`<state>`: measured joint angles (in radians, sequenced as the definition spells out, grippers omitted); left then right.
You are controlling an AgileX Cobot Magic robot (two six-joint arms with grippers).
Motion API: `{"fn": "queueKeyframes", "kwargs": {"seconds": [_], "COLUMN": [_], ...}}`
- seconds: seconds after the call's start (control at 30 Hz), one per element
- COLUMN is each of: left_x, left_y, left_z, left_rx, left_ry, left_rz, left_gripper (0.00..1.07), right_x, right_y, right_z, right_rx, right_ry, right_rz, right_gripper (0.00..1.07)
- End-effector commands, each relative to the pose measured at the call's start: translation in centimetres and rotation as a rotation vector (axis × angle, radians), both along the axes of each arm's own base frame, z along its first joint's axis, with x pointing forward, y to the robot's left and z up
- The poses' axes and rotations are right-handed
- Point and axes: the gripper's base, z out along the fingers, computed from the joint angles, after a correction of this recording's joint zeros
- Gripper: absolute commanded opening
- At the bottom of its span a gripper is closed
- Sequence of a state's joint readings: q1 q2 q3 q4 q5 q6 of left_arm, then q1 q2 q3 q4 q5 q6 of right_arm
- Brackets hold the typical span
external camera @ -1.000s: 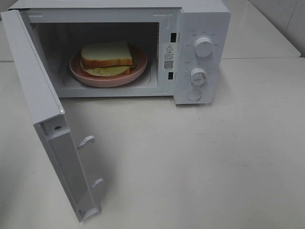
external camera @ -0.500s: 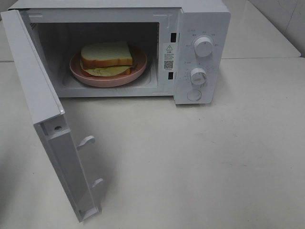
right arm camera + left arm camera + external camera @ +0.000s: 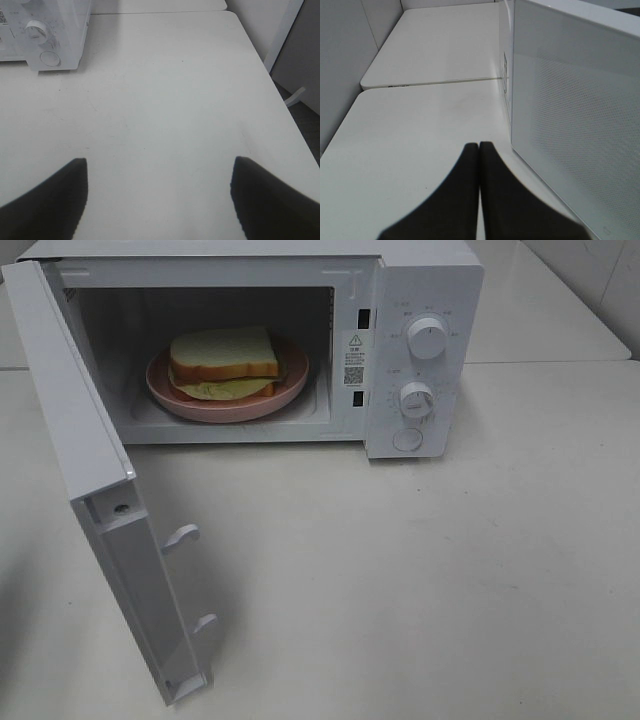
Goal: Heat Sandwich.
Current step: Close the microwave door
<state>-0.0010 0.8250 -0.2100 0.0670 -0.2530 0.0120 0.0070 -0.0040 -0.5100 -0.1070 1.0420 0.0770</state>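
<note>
**Sandwich Loaded, Door Wide Open**

The sandwich [image 3: 222, 360] lies on a pink plate [image 3: 160, 388] inside the cavity of the white microwave [image 3: 425, 280], roughly centred on the floor. The loading part of the job looks finished. The door [image 3: 75, 430] stands swung wide at the left of the high view, with its latch hooks facing out over the counter [image 3: 430, 580]. No heating can start until it shuts.

Neither arm shows in the high view. In the left wrist view, the left end effector [image 3: 479, 146] has its two dark fingers pressed together and pinches nothing. It sits low over the counter, off to the left of the door's dotted outer face, and does not touch the panel. The posture makes sense. Closed fingers form one blunt tip, better for pushing a flat panel than a spread pair, and the outer face is the side to push from.

The right end effector [image 3: 160, 162] is spread wide and empty above bare counter, well apart from the control panel. It is probably parked there to keep out of the door's swing. It is also on the side of the upper knob [image 3: 428, 338] and lower knob [image 3: 416, 398], which need setting once the door latches.
</note>
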Motion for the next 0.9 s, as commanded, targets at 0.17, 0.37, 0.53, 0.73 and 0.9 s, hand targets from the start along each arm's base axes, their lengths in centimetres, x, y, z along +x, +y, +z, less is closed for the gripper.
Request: {"fn": "queueKeyframes", "kwargs": {"seconds": [0.17,0.37,0.53,0.73,0.9], "left_x": [2.2,3.9,5.6,7.7,8.6], "left_y": [-0.2,-0.4,-0.7,-1.9,-2.9], "left_z": [-1.3,-2.6,-3.2,-3.7,-4.5], "left_rx": [0.006,0.001,0.022,-0.009,-0.058], "left_ry": [-0.015,-0.006,-0.003,-0.012,-0.022], "left_rz": [-0.027,-0.039,-0.086,-0.213,-0.314], "left_gripper": [0.00,0.00,0.00,0.00,0.00], "right_x": [-0.3,-0.3,-0.3,-0.3,-0.3], "right_y": [0.0,0.0,0.0,0.0,0.0], "right_z": [-0.1,-0.1,-0.1,-0.1,-0.1], "right_rx": [-0.011,-0.011,-0.011,-0.011,-0.011], "right_ry": [-0.025,-0.025,-0.025,-0.025,-0.025], "right_rz": [0.001,0.001,0.001,0.001,0.001], "right_gripper": [0.76,0.76,0.76,0.76,0.76]}}
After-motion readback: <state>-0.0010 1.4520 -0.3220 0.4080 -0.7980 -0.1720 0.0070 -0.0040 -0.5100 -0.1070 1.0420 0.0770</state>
